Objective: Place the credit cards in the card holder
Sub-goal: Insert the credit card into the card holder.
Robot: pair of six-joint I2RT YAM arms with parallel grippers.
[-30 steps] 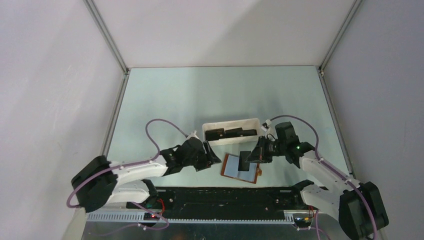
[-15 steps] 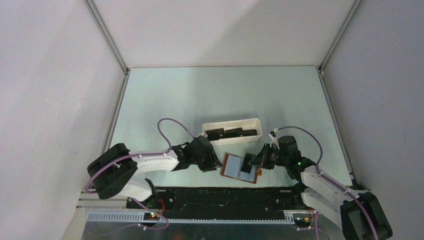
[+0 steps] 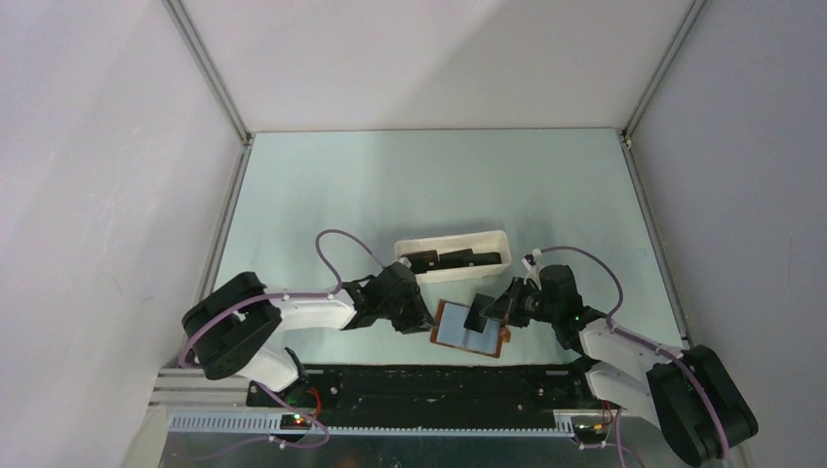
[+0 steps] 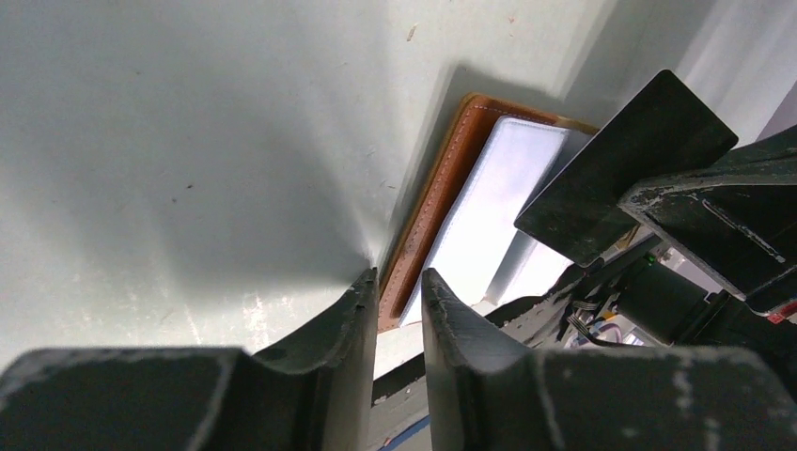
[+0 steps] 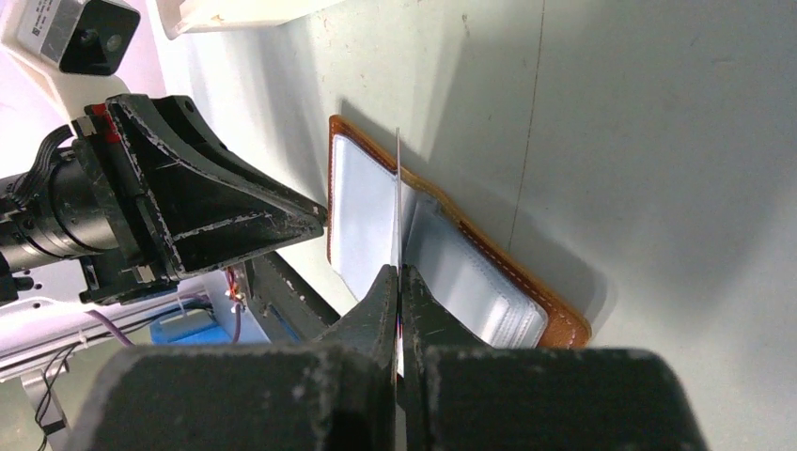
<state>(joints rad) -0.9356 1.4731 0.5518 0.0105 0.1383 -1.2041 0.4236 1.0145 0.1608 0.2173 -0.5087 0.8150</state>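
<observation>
The card holder (image 3: 458,329) lies open on the table, brown rim up, pale pockets showing (image 5: 470,282). My right gripper (image 3: 499,309) is shut on one dark credit card (image 3: 480,311), held on edge over the holder's middle fold. That card shows as a thin line (image 5: 398,197) in the right wrist view. Low at the holder's left side, my left gripper (image 3: 426,323) has its jaws a narrow gap apart. The holder's brown edge (image 4: 428,225) runs into that gap at the fingertips (image 4: 365,299). More credit cards (image 3: 451,259) lie in the white tray.
The white oblong tray (image 3: 497,239) stands just behind the card holder, close to both wrists. The black base rail (image 3: 429,385) runs along the near table edge right in front of the holder. White walls enclose the table on three sides.
My left gripper has slid right up to the holder's left edge while its jaws narrowed. The right gripper has shifted slightly with the card still in it.
</observation>
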